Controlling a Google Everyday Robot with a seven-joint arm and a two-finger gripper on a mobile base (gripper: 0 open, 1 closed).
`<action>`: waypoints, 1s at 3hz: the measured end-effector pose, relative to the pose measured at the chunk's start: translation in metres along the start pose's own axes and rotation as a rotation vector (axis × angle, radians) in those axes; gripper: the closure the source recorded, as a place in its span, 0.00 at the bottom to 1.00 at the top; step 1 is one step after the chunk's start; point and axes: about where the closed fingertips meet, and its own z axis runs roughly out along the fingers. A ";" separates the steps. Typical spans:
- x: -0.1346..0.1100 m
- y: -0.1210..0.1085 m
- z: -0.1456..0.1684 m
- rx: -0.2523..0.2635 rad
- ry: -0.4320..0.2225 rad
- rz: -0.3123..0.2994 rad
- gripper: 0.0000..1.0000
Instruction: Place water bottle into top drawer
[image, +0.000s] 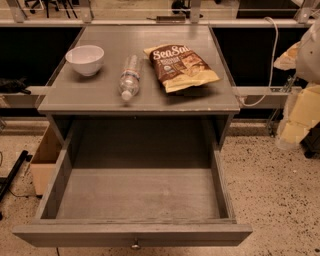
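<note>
water bottle (129, 76) is lying on the worktop (100, 99), just left of the chip bag (180, 67)
it is looking light and slippery (i'd take the ribbed middle); gripper (302, 112) is hanging right of the bag, it is fully open

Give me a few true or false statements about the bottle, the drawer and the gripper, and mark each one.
1. The water bottle lies on its side on the cabinet top. True.
2. The top drawer is shut. False: it is pulled open.
3. The bottle lies between the white bowl and the chip bag. True.
4. The gripper holds the bottle. False: it is at the right edge of the view, beside the cabinet, apart from the bottle.
</note>
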 end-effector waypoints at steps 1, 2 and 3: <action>0.000 0.000 0.000 0.000 0.000 0.000 0.00; -0.004 -0.003 -0.004 0.032 0.006 -0.007 0.00; -0.012 -0.018 -0.005 0.067 0.024 -0.023 0.00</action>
